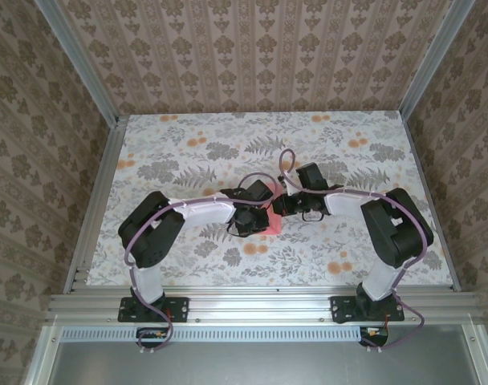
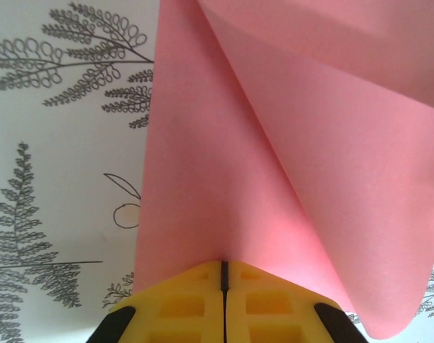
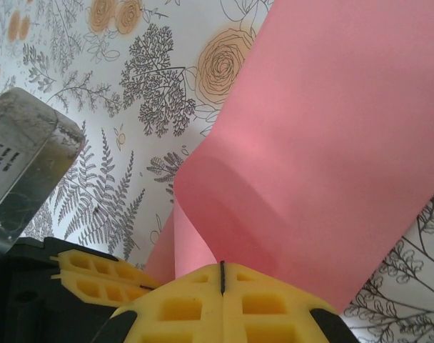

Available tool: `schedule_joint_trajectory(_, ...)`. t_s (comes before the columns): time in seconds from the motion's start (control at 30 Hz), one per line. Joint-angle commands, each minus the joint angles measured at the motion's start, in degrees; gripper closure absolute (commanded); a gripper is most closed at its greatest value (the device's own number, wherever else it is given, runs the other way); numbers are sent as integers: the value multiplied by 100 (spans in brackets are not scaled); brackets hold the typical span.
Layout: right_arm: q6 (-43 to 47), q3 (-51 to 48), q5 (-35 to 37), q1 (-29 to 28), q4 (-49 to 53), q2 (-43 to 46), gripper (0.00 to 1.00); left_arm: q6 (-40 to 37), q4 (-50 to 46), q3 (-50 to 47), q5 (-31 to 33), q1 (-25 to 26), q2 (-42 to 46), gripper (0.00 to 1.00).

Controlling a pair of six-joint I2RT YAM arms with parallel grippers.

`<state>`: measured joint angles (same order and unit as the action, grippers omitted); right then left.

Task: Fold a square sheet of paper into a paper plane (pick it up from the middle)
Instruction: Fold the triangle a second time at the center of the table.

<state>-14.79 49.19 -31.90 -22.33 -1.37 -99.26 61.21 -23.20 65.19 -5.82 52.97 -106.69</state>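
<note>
Your left gripper [image 2: 224, 266] has its yellow fingers [image 2: 181, 307] pressed together, pinching the near edge of the square sheet of paper [image 2: 224, 164] right at the seam where they meet. Your right gripper [image 3: 222, 268] is clamped on the same sheet, with pink paper rising straight out of the line between its pads.

From above, you see both arms reaching in from their own sides. The two grippers meet near the middle of the flower-printed table [image 1: 188, 152], a little toward the near edge. The sheet shows there as a small pink patch between and below them.

Through the left wrist camera, the sheet runs away from the fingers with a straight left edge. One layer lies over another along a diagonal line that starts at the top and comes down toward the grip. Its lower right corner hangs free above the table.

Through the right wrist camera, the sheet bows in a soft curl, not a sharp crease. The left gripper's yellow fingers sit just beside it at the lower left.
</note>
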Motion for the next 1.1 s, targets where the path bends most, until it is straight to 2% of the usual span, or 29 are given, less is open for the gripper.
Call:
schedule_joint_trajectory(0.0, 356, 242, -218, 44, 174, -168, 95, -158, -549, 38, 303, 35, -125, 93)
schedule_joint_trajectory(0.2, 386, 417, -361, 114, 211, -349, 95, -193, -618, 79, 369, 36, -106, 93)
schedule_joint_trajectory(0.5, 456, 15, -545, 132, -292, -208, 94, -314, -616, 240, 362, 33, -141, 93)
schedule_joint_trajectory(1.07, 839, 223, -236, 132, -197, -519, 94, -461, -635, 380, 376, 37, -219, 92)
